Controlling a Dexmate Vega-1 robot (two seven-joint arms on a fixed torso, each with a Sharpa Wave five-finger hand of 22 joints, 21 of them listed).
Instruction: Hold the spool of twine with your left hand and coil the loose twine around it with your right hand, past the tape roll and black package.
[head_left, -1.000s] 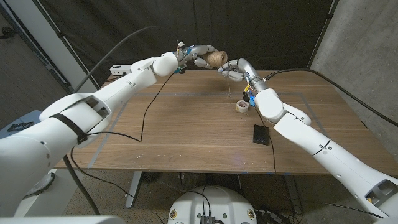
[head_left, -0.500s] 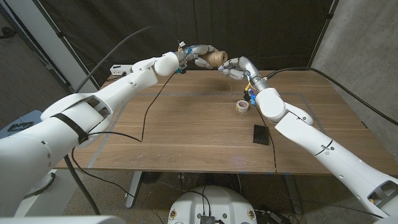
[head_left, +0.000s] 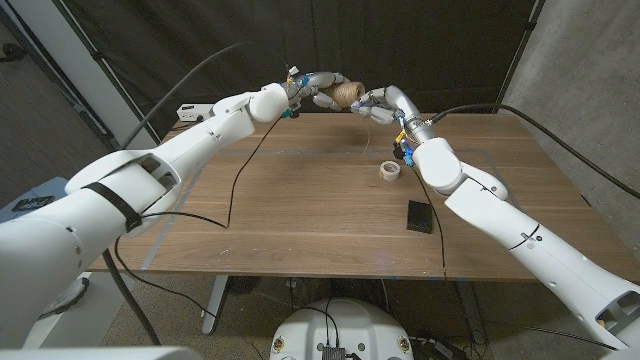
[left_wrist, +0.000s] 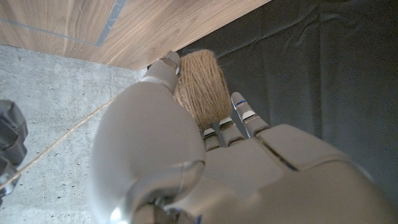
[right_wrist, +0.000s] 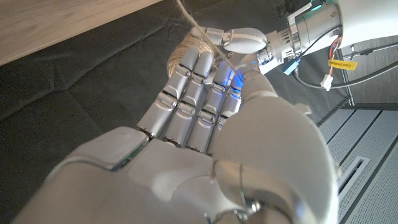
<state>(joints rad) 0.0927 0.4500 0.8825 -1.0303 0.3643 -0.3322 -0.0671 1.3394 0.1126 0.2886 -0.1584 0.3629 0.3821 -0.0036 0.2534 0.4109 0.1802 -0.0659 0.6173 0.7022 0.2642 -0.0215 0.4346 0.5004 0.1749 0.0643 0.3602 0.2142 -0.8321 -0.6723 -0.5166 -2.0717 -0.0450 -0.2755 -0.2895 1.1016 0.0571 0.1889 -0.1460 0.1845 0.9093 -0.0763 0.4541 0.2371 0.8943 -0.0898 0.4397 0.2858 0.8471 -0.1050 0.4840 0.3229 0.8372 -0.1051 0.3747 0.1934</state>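
Left hand (head_left: 318, 88) grips twine spool (head_left: 345, 94) above tabletop's (head_left: 300, 200) far edge; right hand (head_left: 377, 104) at spool, fingers extended, strand (right_wrist: 186, 15) across them, grip unclear

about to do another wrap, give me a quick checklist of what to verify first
1. Left hand grips the spool of twine: ok.
2. Spool held up off the table: ok.
3. Right hand at the spool: ok.
4. Loose twine actually held by the right hand: cannot tell.
5. Tape roll and black package lie apart from both hands: ok.
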